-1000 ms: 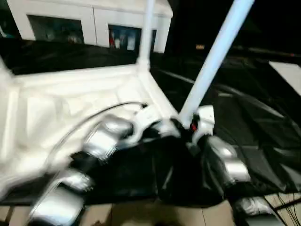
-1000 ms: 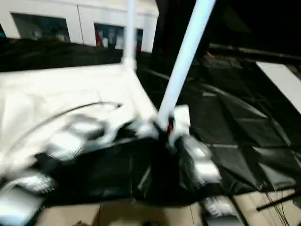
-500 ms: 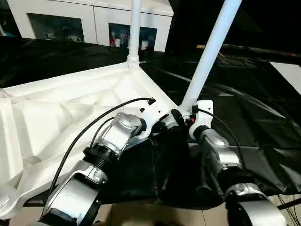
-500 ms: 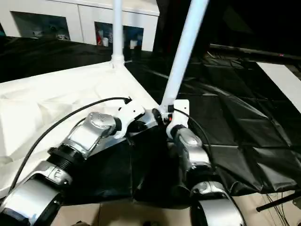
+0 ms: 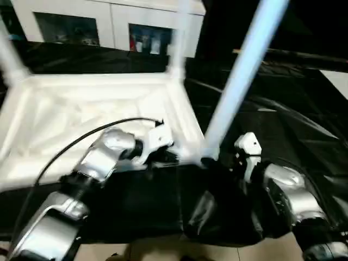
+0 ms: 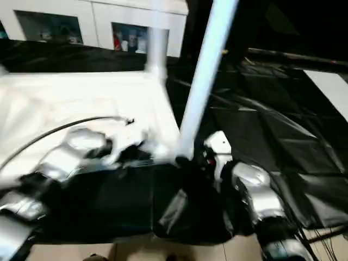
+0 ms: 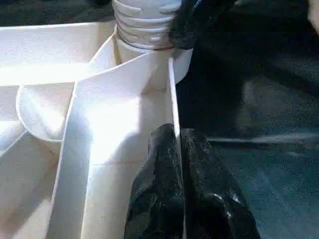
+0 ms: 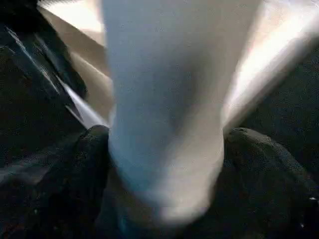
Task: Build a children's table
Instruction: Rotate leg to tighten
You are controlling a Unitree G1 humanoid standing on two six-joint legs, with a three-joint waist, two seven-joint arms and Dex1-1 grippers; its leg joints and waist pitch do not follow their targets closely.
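R gripper [image 8: 164,149] clamps leg [image 5: 239,81] base at corner socket [image 7: 144,45]; leg axis leans ~1 o'clock, prob. not fully seated. L gripper [image 7: 179,164] pinches tabletop rim [image 7: 172,99], socket at its 12.

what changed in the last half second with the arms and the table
A good deal. The table has turned, the arms moving with it, and a third leg has come into sight at the far left corner. The left gripper stays pinched on the table top's side wall. The right gripper still has its fingers either side of the near leg, low by its socket. The far leg still stands.
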